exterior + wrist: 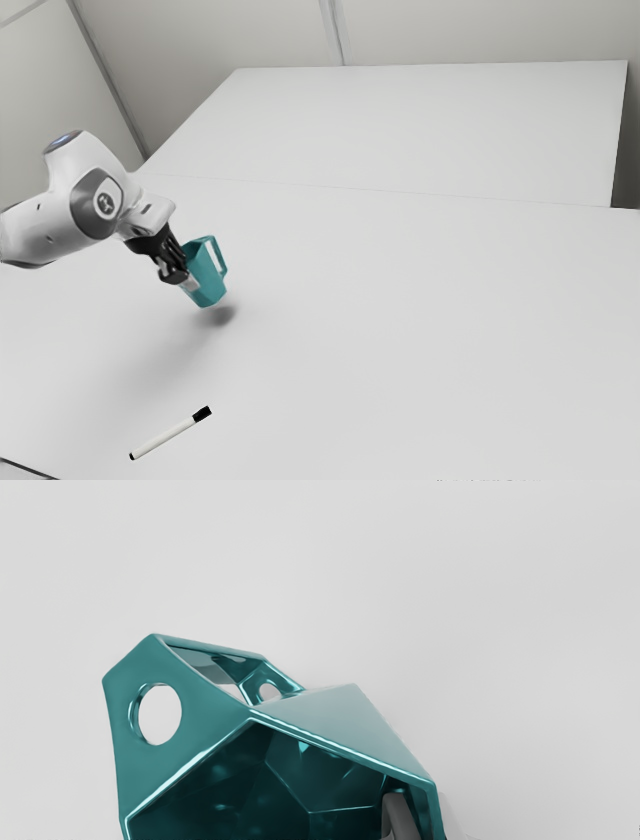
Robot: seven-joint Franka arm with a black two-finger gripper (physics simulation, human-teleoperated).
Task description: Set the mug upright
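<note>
In the exterior view my gripper point(184, 278) is shut on the wall of the teal mug point(207, 281), at the mug's side nearest the arm. The mug leans, its mouth up toward the hand and its handle on the side away from the arm. A dark shadow lies just below its base, which looks slightly off the table. From the wrist view, the gripper point(428, 812) pinches the rim of the faceted mug point(320, 715), one finger inside the mouth and the other outside. The base is hidden there.
A white marker with a black cap point(171, 433) lies on the white table point(420, 330), toward the exterior view's bottom left. Pale walls stand behind the table.
</note>
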